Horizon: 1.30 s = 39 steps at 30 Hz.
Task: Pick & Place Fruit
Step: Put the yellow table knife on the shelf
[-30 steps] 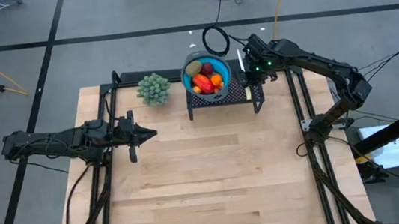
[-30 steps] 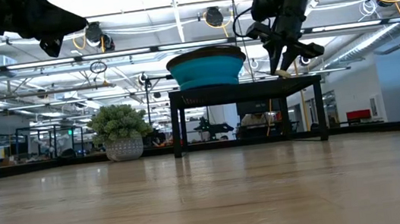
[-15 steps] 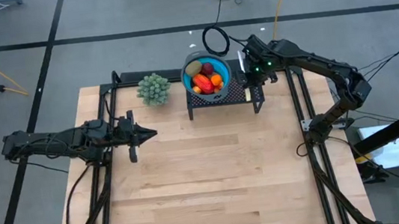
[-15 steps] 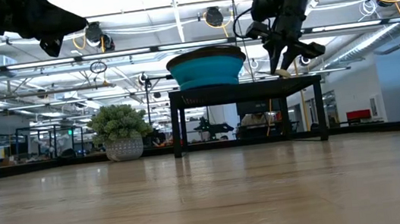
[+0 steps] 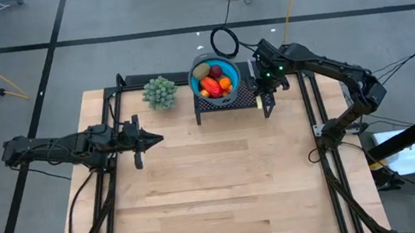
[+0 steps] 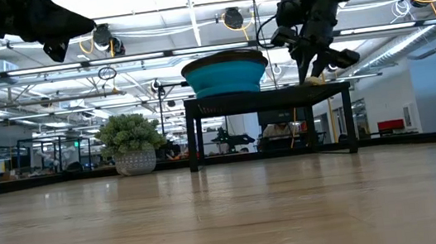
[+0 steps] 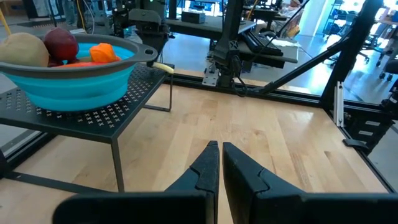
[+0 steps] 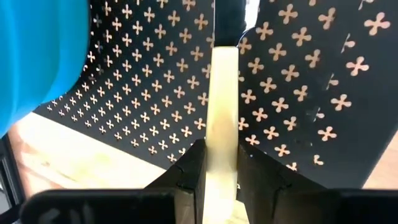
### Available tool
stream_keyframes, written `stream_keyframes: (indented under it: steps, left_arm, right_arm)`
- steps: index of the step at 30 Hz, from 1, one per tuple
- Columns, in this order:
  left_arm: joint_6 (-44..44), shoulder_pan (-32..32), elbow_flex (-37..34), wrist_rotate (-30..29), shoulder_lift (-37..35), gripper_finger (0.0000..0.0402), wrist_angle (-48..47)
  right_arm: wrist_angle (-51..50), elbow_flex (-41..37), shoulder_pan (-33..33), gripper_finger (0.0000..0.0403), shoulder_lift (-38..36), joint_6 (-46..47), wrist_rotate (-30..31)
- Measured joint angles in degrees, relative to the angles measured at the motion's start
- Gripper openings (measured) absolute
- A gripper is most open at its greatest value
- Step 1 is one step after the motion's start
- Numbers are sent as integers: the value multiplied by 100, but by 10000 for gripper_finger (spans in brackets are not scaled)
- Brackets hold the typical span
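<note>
My right gripper [image 8: 219, 167] is closed on the pale yellow handle of a knife-like utensil [image 8: 221, 124], the fingers [image 8: 186, 171] pinching it from both sides so it sticks out over the perforated black stand [image 5: 244, 96]. Compared with a second ago, the gripper has drifted a little toward the stand's right-hand corner in the high view and sits slightly lower against the stand top in the low view, so I judge I am bringing this utensil down beside the blue bowl [image 5: 196, 67] rather than into it. The fruit [image 5: 214, 81] lies heaped in the bowl: red-orange, dark red, olive-green and small orange pieces. My left gripper [image 7: 217, 167] waits well apart over the left side of the wooden table [image 5: 215, 186], fingers pressed together and empty, unchanged. The plant ball [image 5: 160, 91] stands just left of the stand
</note>
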Motion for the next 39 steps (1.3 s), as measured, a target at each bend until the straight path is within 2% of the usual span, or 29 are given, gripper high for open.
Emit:
stream_keyframes:
  steps: [9, 16, 21, 39]
  left_arm:
    - [-35, 0, 0, 0, -1, 19, 0]
    - [-35, 0, 0, 0, -2, 19, 0]
    - [-33, -1, 0, 0, 0, 19, 0]
    - [-25, -2, 0, 0, 0, 19, 0]
  right_arm:
    - [195, -2, -39, 65, 0, 9, 74]
    - [311, -9, -156, 85, 0, -9, 139]
    - [310, -11, -157, 84, 0, -13, 372]
    - [645, -72, -149, 100, 0, -105, 238]
